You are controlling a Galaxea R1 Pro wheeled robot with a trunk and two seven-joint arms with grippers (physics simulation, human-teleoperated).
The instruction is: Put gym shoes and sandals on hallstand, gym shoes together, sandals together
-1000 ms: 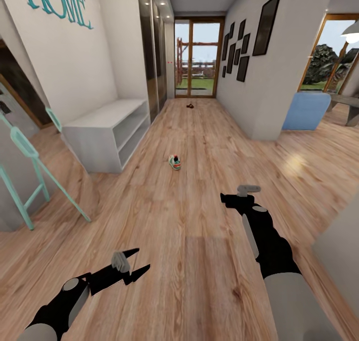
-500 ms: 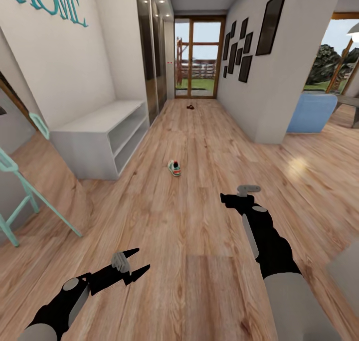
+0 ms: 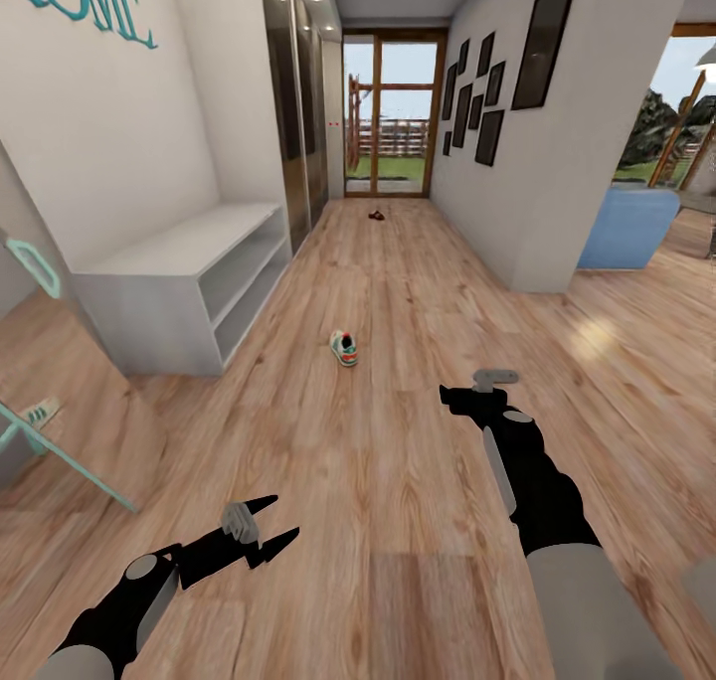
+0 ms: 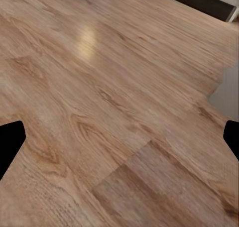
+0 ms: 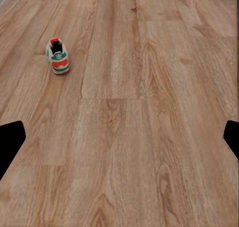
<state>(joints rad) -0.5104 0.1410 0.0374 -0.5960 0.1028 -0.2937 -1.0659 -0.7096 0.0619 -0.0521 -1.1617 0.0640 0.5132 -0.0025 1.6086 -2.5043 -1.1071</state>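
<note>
**Shoes lie on the corridor floor, both arms empty**

One gym shoe (image 3: 344, 347) lies on the corridor floor (image 3: 398, 481), well ahead of the robot and right of a low white two-shelf bench (image 3: 189, 287). A second gym shoe (image 3: 40, 414) shows at the far left. A dark sandal (image 3: 376, 215) lies far down by the glass door (image 3: 388, 113). The left gripper (image 3: 270, 523) and the right gripper (image 3: 449, 398) hover with fingers spread apart, holding nothing.

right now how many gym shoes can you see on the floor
2. One gym shoe lies mid-corridor on the floor, to the right of the white bench. A second, partly hidden shoe shows at the left edge by the turquoise frame.
</note>
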